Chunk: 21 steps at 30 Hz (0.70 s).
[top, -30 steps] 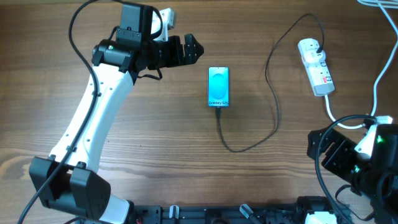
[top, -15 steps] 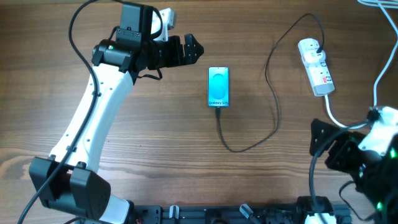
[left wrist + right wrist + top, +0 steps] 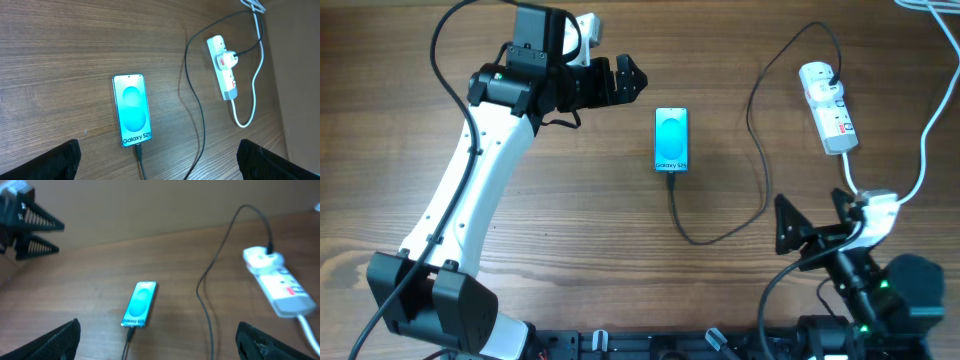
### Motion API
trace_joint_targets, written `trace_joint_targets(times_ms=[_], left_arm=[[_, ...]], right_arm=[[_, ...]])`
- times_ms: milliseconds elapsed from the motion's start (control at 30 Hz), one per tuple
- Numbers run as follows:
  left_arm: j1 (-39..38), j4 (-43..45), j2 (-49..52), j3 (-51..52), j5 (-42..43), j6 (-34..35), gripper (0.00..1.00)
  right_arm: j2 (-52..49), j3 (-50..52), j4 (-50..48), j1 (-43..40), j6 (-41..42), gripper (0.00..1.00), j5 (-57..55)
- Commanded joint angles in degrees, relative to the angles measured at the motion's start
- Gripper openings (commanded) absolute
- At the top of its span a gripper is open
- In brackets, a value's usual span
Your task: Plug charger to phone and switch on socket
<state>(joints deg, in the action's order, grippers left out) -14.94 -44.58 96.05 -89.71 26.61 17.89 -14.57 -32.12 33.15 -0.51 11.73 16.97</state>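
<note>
The phone (image 3: 671, 139) lies flat at the table's middle, cyan screen up. It also shows in the left wrist view (image 3: 131, 109) and the right wrist view (image 3: 140, 303). The thin black charger (image 3: 761, 196) has its tip in the phone's bottom edge (image 3: 138, 149) and loops right and up to the socket (image 3: 828, 107), where a white plug sits. The socket also shows in both wrist views (image 3: 223, 68) (image 3: 278, 287). My left gripper (image 3: 623, 80) is open and empty, left of and above the phone. My right gripper (image 3: 810, 220) is open and empty, below the socket, right of the cable loop.
The socket's thick white cord (image 3: 924, 150) curves down from its near end, then up along the right edge, close to my right arm. The table's right edge shows in the left wrist view (image 3: 280, 100). A wall stands behind the table (image 3: 150, 205).
My right arm has swung from the lower right corner leftward and up, its open gripper now facing the phone and socket. The left arm, phone and cable have not moved.
</note>
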Motion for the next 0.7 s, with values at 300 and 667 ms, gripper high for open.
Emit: trace_joint_targets(times_ms=[300,667], left_arm=[[0.0,0.2,0.4,0.1,-0.4,-1.1,1.00],[0.0,0.2,0.4,0.1,-0.4,-1.1,1.00]], right_arm=[[12.9,22.8,-24.7,0.7,-1.3,1.00,4.8],[14.4,26.3,-29.9,1.7,-7.6,1.00,1.9]])
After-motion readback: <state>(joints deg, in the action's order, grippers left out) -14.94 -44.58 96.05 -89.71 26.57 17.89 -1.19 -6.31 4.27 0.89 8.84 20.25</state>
